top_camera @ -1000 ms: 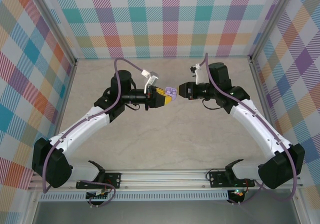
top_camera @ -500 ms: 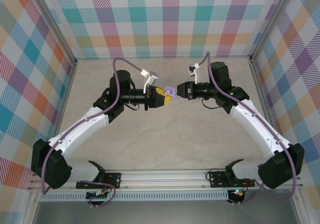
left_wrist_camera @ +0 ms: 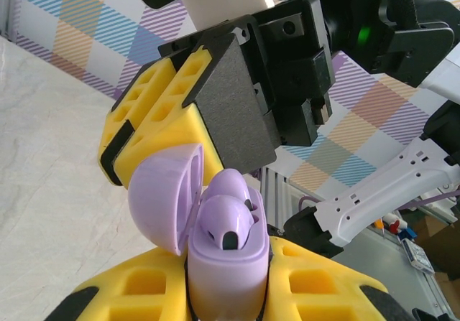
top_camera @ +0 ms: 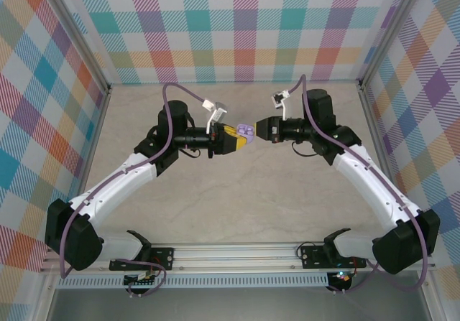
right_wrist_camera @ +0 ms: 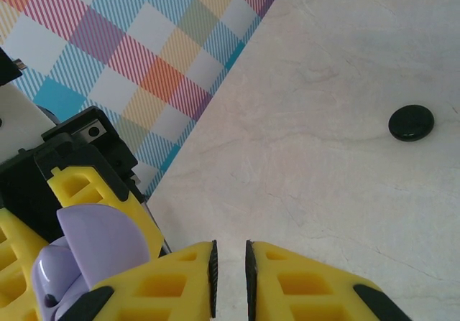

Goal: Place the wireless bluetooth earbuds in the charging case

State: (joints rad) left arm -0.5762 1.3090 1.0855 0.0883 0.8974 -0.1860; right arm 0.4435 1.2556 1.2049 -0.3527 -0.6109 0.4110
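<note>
One pale stone-look table [top_camera: 237, 192] and two white arms, the left arm [top_camera: 122, 177] and the right arm [top_camera: 366, 177], meet above its far half. Each carries one yellow-and-black pincer, tip facing tip. The left gripper [top_camera: 243, 134] is clamped on the single lilac charging case [left_wrist_camera: 228, 267]. The case stands upright between its two yellow fingers, and its one domed lid [left_wrist_camera: 162, 199] is flipped open toward the opposing arm. The right gripper [top_camera: 260, 129] hangs just beside the case's open mouth. Its two fingers are drawn together with only a thin slit between them, and nothing shows in that slit from its own wrist camera. From that camera the case sits low and to the left of the fingertips, close but apart from them. One round black puck [right_wrist_camera: 411, 123] lies flat on the table, well apart from both pincers, off to the upper right of the right one's fingertips. One lilac earbud [left_wrist_camera: 224, 224] sits seated in the case, just beyond the left pincer's fingertips. A second rounded lilac shape rises behind it, and whether that is another bud cannot be told.
</note>
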